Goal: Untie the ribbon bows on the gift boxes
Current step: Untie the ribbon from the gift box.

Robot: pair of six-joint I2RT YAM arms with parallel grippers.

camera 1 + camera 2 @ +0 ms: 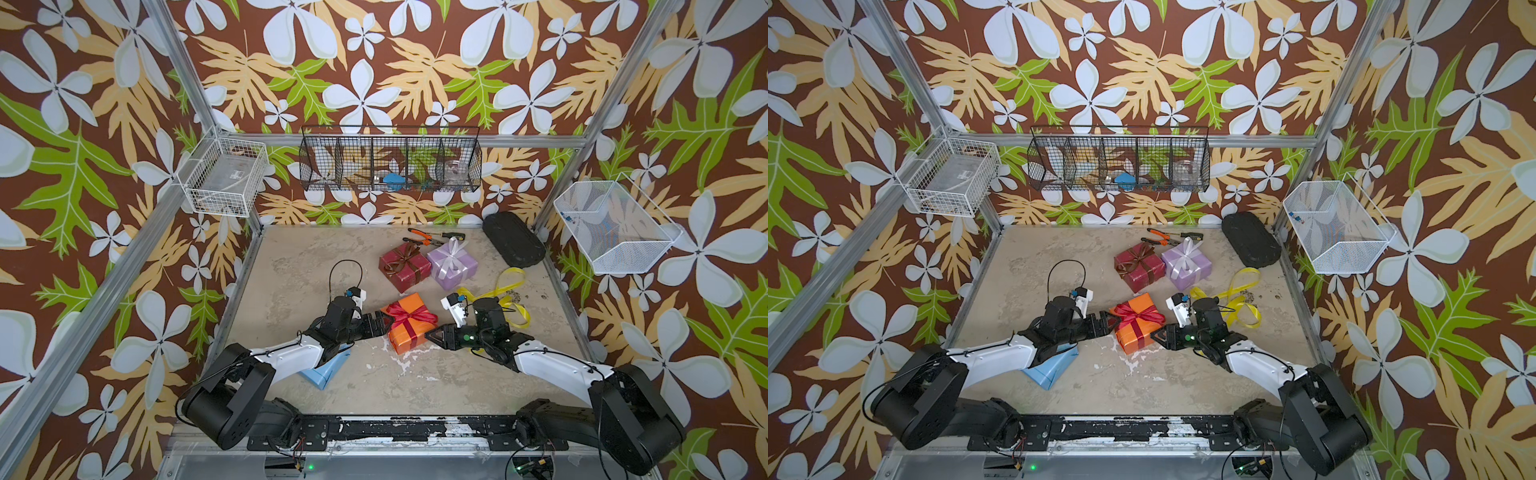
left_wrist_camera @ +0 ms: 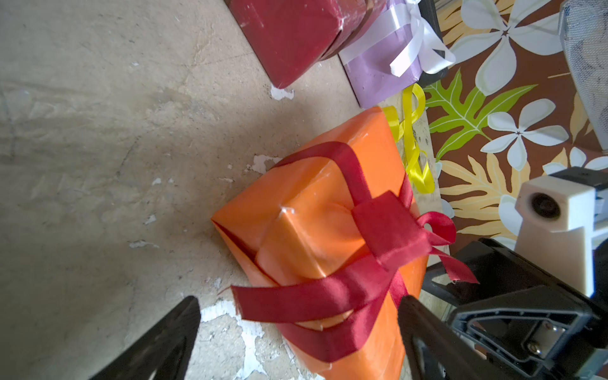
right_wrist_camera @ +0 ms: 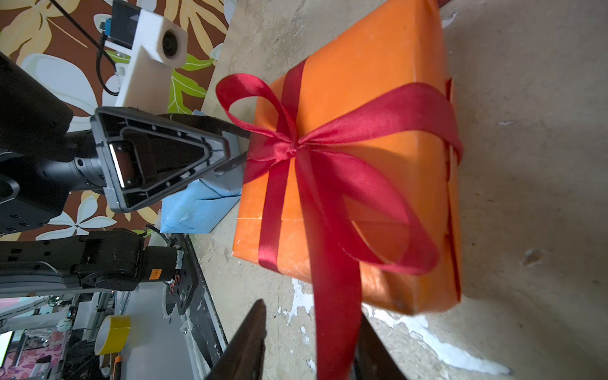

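Worn beige tabletop (image 1: 291, 270), floral walls (image 1: 395, 83). Orange box (image 1: 409, 332) mid-table: left gripper (image 2: 299, 299) gapes wide at its left; right gripper (image 3: 312, 307) half-open astride red ribbon (image 3: 335, 279) tail, unclamped.

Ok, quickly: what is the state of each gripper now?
Left gripper: open wide, holding nothing.
Right gripper: partly open, with the red ribbon tail between its jaws, not clamped.

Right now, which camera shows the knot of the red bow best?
The right wrist view: the red bow faces it, knot and both loops plain. The left wrist view shows the bow sideways; in both top views the bow is small.
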